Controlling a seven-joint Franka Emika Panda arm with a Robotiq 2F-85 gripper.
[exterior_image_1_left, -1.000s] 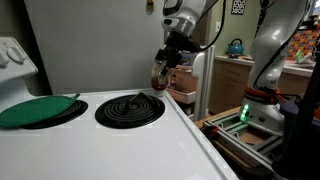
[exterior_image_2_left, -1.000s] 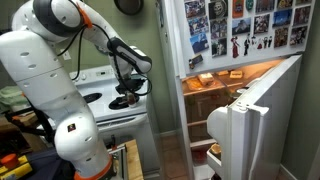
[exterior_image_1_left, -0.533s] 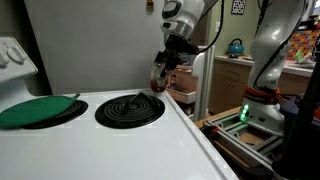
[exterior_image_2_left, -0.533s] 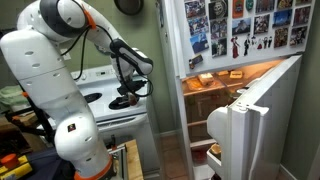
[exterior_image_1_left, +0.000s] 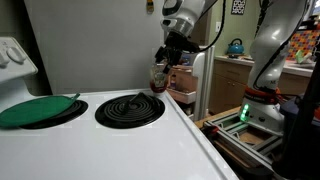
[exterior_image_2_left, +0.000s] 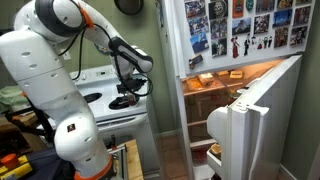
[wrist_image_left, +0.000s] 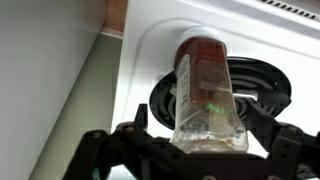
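White stove (exterior_image_1_left: 120, 150) carries a clear bottle (wrist_image_left: 208, 95) with reddish contents, standing beside its far right coil burner (wrist_image_left: 160, 98) close to the wall. The gripper (wrist_image_left: 205, 138) straddles the bottle with jaws spread and a gap on each side, so the bottle is released. The flat stovetop gives even footing, but a finger brushing the bottle as the arm lifts could topple it toward the stove's right edge. A second earlier the fingers pinched the bottle, which leaned slightly. The arm has hardly shifted.
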